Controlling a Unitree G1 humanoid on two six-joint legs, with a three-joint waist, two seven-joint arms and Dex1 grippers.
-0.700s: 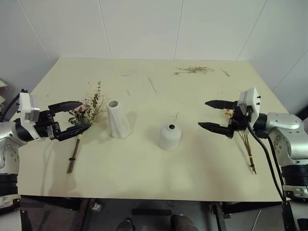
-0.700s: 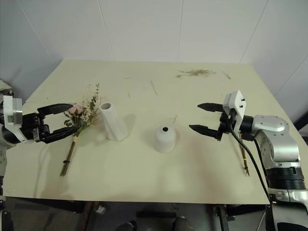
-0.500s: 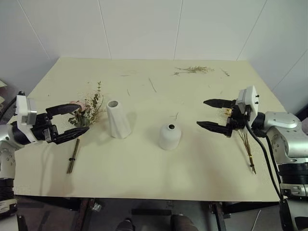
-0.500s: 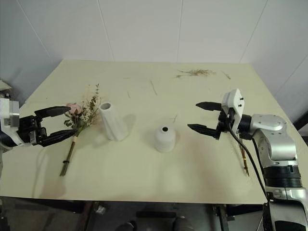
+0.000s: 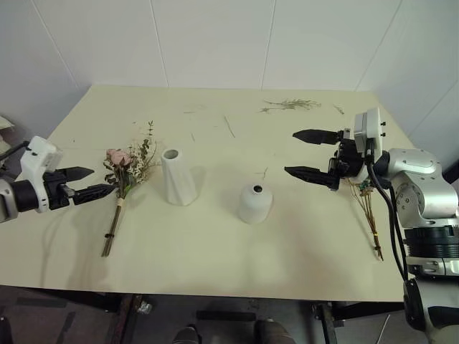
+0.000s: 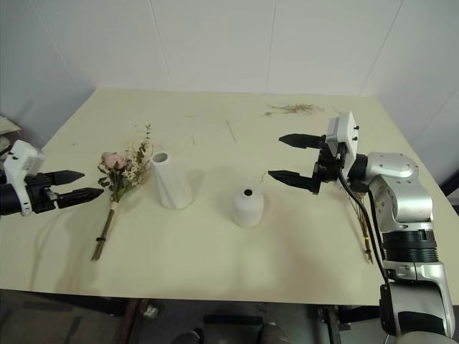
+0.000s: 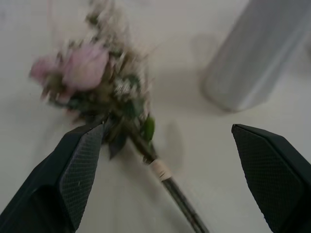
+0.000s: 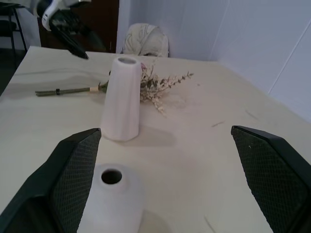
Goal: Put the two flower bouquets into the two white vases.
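Note:
The bushy white-pink bouquet (image 5: 126,166) lies on the table left of the taller twisted white vase (image 5: 178,177), its stems (image 5: 111,231) pointing toward the front edge. My left gripper (image 5: 104,179) is open and hovers just left of the flower heads, apart from them; in the left wrist view the bouquet (image 7: 97,82) lies ahead of its fingers. The short round vase (image 5: 254,203) stands mid-table. My right gripper (image 5: 290,152) is open, raised to the right of it and pointing left. The slim yellow-orange bunch (image 5: 368,215) lies under the right forearm.
Loose dried sprigs (image 5: 290,104) lie at the back right of the cream table (image 5: 215,265), and a thin twig (image 5: 226,126) lies behind the vases. White walls close in behind the table and on both sides.
My left gripper has drawn back to the left, off the bouquet heads it was straddling. My right gripper has shifted left and upward, still open. The bouquets and vases have not moved.

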